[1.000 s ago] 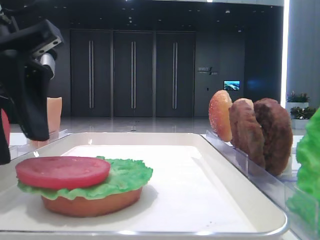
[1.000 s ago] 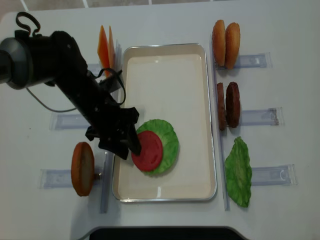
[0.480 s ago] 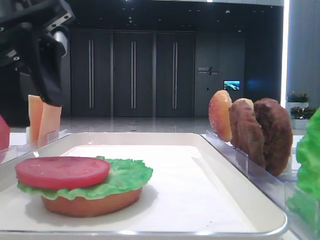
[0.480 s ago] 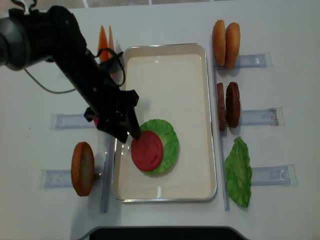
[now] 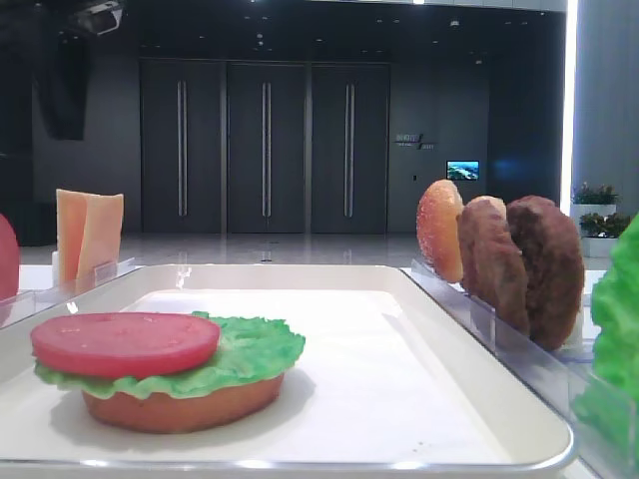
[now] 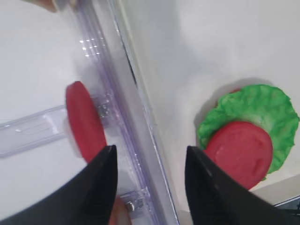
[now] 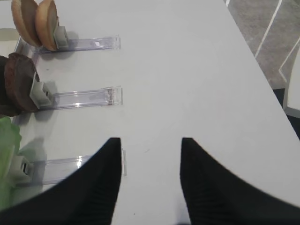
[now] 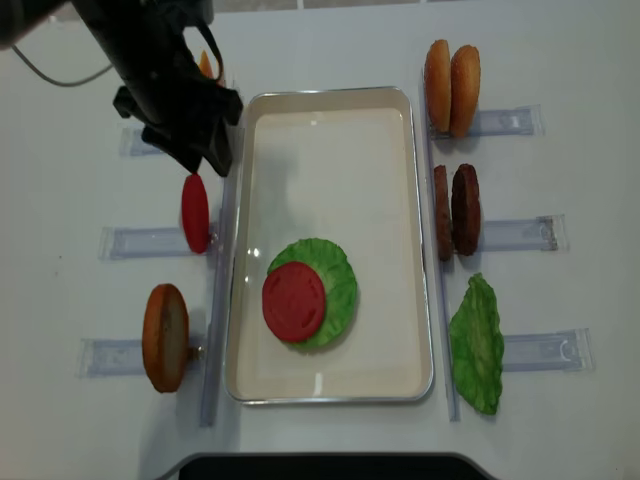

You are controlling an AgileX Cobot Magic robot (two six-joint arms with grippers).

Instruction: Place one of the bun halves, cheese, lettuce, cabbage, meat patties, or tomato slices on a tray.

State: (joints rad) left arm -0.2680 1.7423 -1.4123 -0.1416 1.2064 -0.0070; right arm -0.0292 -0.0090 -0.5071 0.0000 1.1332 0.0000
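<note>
On the white tray point(image 8: 330, 385), toward its near-left part, we see a tomato slice point(image 8: 294, 302) lying flat on a lettuce leaf point(image 8: 340, 280), with a bun half point(image 5: 180, 407) under both in the low side view. We note the left gripper point(image 6: 149, 171) held above the tray's left rim, its jaws part open and holding nothing, a second tomato slice point(image 6: 84, 122) standing upright in the clear holder point(image 6: 28, 133) just below it. We find the right gripper point(image 7: 150, 161) likewise parted and empty over bare table point(image 7: 187, 70) beside the patties point(image 7: 18, 82).
</note>
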